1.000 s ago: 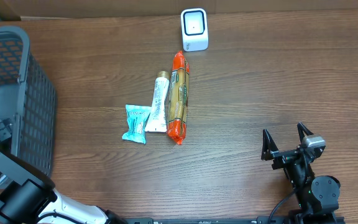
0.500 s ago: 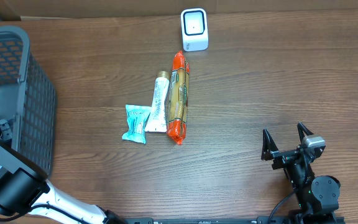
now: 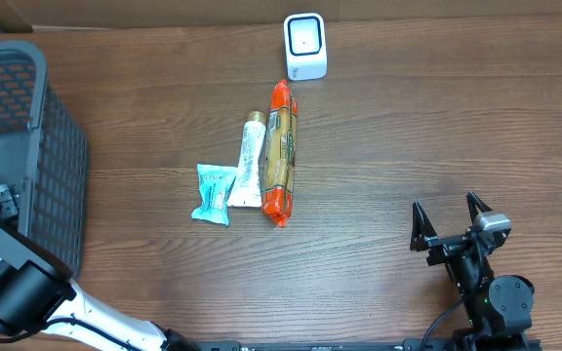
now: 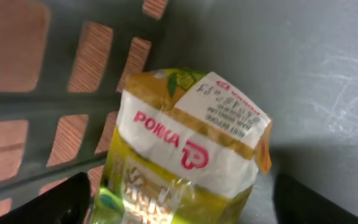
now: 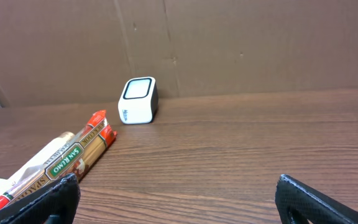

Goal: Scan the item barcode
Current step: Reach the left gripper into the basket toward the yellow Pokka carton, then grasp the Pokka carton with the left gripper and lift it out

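**Stock on the desk: one item in the basket, three laid out, scanner at the far edge**

1. Desk [image 3: 457,127]: dark wood-grain top with brown cardboard standing along its far edge.
2. Basket [image 3: 57,166]: grey plastic with slotted walls, against the desk's left edge and running from the far-left corner toward the near side.
3. Left arm [image 3: 18,292]: white and black, rising at the near-left corner and reaching into the basket. Left tool [image 4: 182,186]: released, with one dark finger on each side of the Pokka pack and a narrow gap showing at both sides.
4. Right arm [image 3: 491,288]: black, at the near edge toward the right corner. Right tool [image 3: 445,213]: spread wide with nothing in it, well apart from every item and facing the far edge.
5. Spaghetti pack [image 3: 280,151]: long, with red ends and a San Remo label. It lies mid-desk, lengthwise toward the far edge, its far end near the scanner.
6. Toothpaste tube [image 3: 250,161]: white with a gold cap, just beside the spaghetti pack on its left and parallel to it.
7. Pokka pack [image 4: 185,155]: yellow with a white band and red lettering, a printed label on its top. It sits inside the basket against the slotted wall.
8. Scanner [image 3: 305,46]: small white block with a dark-rimmed window, upright near the middle of the far edge.
9. Teal packet [image 3: 213,193]: small and crinkled, touching the left side of the tube's flat end.
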Available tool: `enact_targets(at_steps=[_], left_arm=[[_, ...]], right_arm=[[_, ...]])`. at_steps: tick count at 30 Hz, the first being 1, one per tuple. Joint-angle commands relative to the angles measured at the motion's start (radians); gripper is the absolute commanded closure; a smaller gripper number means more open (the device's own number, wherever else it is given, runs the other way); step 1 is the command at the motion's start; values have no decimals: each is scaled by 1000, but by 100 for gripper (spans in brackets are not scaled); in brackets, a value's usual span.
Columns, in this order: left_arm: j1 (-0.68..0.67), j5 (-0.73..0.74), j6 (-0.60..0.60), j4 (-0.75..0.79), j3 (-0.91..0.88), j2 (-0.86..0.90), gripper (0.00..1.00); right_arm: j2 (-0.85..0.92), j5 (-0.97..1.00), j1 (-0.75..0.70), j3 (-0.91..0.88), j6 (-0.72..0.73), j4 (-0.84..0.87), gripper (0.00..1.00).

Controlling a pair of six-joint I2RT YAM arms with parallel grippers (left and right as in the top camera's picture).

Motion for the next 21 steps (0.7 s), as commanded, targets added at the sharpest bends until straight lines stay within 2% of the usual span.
enact_targets(at_steps=[1, 4, 6, 8, 10, 16, 19, 21], left_arm=[[10, -2, -12, -23, -13, 103, 24], [8, 1, -74, -35, -13, 112, 48], [5, 24, -102, -42, -13, 112, 59], [-3, 57, -106, -68, -13, 112, 80], [-12, 125, -122, -111, -13, 112, 93], [-16, 257, -276, -203, -12, 112, 95], [-16, 272, -358, -262, 11, 106, 96], [-16, 275, -372, -330, 57, 99, 96]], right_arm=[[-9, 6, -4, -11, 3, 5, 0], [-9, 6, -4, -11, 3, 5, 0], [-9, 6, -4, -11, 3, 5, 0], [-9, 6, -4, -11, 3, 5, 0], [-9, 6, -4, -11, 3, 5, 0], [-9, 6, -4, -11, 3, 5, 0], [-9, 6, -4, -11, 3, 5, 0], [-9, 6, -4, -11, 3, 5, 0]])
